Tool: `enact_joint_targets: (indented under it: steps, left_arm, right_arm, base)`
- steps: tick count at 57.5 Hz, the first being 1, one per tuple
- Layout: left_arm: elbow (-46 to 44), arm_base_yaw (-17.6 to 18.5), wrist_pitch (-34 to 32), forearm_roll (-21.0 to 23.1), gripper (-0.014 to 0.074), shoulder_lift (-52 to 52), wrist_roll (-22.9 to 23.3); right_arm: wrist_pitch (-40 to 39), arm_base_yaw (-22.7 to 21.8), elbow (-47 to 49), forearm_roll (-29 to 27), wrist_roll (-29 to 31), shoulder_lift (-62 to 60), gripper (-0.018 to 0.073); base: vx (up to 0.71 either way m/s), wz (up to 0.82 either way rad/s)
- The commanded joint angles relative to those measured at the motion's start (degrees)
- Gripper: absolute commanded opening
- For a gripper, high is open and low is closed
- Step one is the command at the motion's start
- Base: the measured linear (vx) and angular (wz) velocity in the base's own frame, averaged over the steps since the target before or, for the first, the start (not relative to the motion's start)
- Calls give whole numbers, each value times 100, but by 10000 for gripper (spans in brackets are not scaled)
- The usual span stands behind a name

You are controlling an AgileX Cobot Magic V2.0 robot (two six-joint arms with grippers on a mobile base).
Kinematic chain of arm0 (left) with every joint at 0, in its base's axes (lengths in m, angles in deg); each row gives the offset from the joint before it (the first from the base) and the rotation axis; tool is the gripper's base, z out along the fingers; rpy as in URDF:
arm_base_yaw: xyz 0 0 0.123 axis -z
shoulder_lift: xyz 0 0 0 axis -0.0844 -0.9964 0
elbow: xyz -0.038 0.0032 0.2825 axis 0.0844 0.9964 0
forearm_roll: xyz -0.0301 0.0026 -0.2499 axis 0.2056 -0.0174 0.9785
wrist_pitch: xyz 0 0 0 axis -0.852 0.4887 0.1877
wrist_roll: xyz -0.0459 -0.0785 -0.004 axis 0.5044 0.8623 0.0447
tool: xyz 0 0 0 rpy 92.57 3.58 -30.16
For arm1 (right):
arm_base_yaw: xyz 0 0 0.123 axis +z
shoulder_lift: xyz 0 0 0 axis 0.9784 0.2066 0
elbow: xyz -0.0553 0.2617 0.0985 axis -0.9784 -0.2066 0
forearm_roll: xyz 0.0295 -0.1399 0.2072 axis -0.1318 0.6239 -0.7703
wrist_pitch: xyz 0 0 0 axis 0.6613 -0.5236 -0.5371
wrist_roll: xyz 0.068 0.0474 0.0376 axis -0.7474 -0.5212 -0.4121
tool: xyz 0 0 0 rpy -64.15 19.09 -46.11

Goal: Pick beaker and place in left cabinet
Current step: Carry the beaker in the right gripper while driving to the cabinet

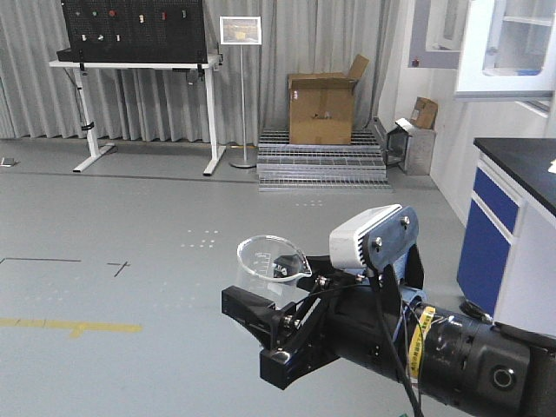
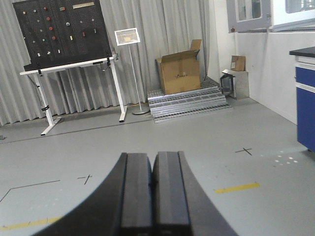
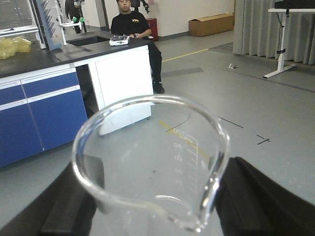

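1. Gripping the beaker (image 1: 272, 263) is the right claw (image 1: 276, 300); its two black fingers (image 1: 252, 311) press on opposite sides of the glass and are parted only as far as the glass is wide.
2. The beaker stands upright in that hold, up in the air over the grey floor (image 1: 130, 261) and touching nothing but the fingers.
3. From the right wrist view its round rim fills the middle of the picture. The pouring lip points toward the camera, and white marks run down the far wall under a "100".
4. The left claw (image 2: 152, 196) is fully closed. Its two dark pads (image 2: 135, 196) lie flat against each other with nothing between them, and it points out over bare floor.
5. Far across the room a black pegboard (image 1: 130, 26) sits on a white table (image 1: 143, 65), with a sign stand (image 1: 241, 30) just beside it.
6. Right of the stand, an open cardboard box (image 1: 323, 109) rests on low metal steps (image 1: 321, 165).
7. A blue-and-white counter (image 1: 512, 226) with a dark top stands at the right edge of the front view, well apart from the beaker.
8. In the right wrist view a person (image 3: 133, 24) in black sits behind a counter of the same kind.
9. A strip of yellow tape (image 1: 74, 327) lies on the floor to the left of the right arm.
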Motion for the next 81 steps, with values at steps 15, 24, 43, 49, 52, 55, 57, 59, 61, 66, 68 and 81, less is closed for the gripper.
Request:
enact_joint_targets:
  steps: [15,24,43,49,52,55,57,59,61,66,68,81]
  left_arm:
    - [90,3,-479,18,1,105,15]
    - [90,3,-479,18,1,105,15]
    - [90,3,-479,18,1,105,15]
    - [90,3,-479,18,1,105,15]
    - [90,3,-479,18,1,105,15]
    - [90,3,-479,18,1,105,15]
    - [90,3,-479,18,1,105,15]
    - [90,3,-479,18,1,105,15]
    - [90,3,-479,18,1,105,15]
    - [90,3,-479,18,1,105,15]
    - [90,3,-479,18,1,105,15]
    - [90,3,-479,18,1,105,15]
  right_arm:
    - [-333,-26,174,-146,41,-202,28]
    - [-334,-26,174,-146,41,-202,28]
    - [-316,-32,174,-146,41,-202,28]
    - [-316,-32,174,-146,41,-202,28]
    - [-311,-33,174,-146,41,-202,28]
    - [-375,-33,174,-146,41,-202,28]
    - [-382,-33,174,-146,41,-202,28]
    - [-377,-33,174,-146,41,-202,28]
    - [-350,-33,174,-146,41,-202,28]
    - [-306,-33,174,-146,41,-202,28]
    - [-306,-33,174,-146,41,-202,28]
    - [-312,-33,174,-146,41,-202,28]
  base:
    - [74,4]
    - [74,-2]
    - [72,0]
    - [72,4]
    - [73,2]
    - [74,1]
    - [73,1]
    - [73,1]
    - [73,1]
    - [74,1]
    - [74,1]
    - [73,0]
